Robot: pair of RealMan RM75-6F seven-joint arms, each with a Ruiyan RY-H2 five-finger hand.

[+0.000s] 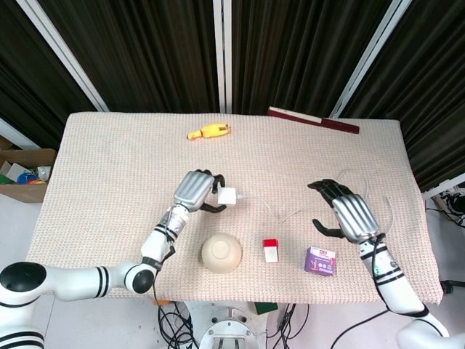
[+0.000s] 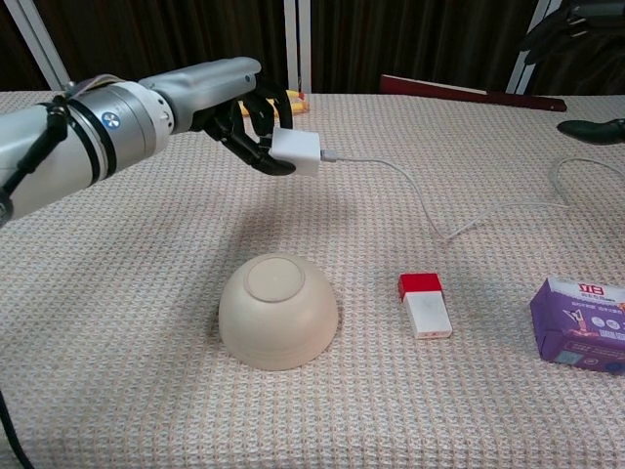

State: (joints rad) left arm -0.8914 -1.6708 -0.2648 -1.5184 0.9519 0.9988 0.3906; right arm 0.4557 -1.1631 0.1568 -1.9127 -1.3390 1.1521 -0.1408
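Note:
My left hand (image 1: 196,191) (image 2: 229,103) holds a white charger block (image 1: 227,196) (image 2: 296,151) lifted above the table, beyond an upturned beige bowl (image 1: 221,252) (image 2: 278,310). A white cable (image 1: 287,214) (image 2: 430,210) runs from the block rightward across the cloth. My right hand (image 1: 344,211) (image 2: 576,29) hovers open with fingers spread above the cable's far loop, holding nothing; the chest view catches only its fingertips at the top right.
A red-and-white small box (image 1: 270,250) (image 2: 423,304) and a purple box (image 1: 320,260) (image 2: 581,324) lie near the front edge. A yellow rubber chicken (image 1: 208,131) (image 2: 293,98) and a long, thin dark red object (image 1: 313,120) (image 2: 469,95) lie at the back. A cardboard box (image 1: 22,174) stands off the table's left.

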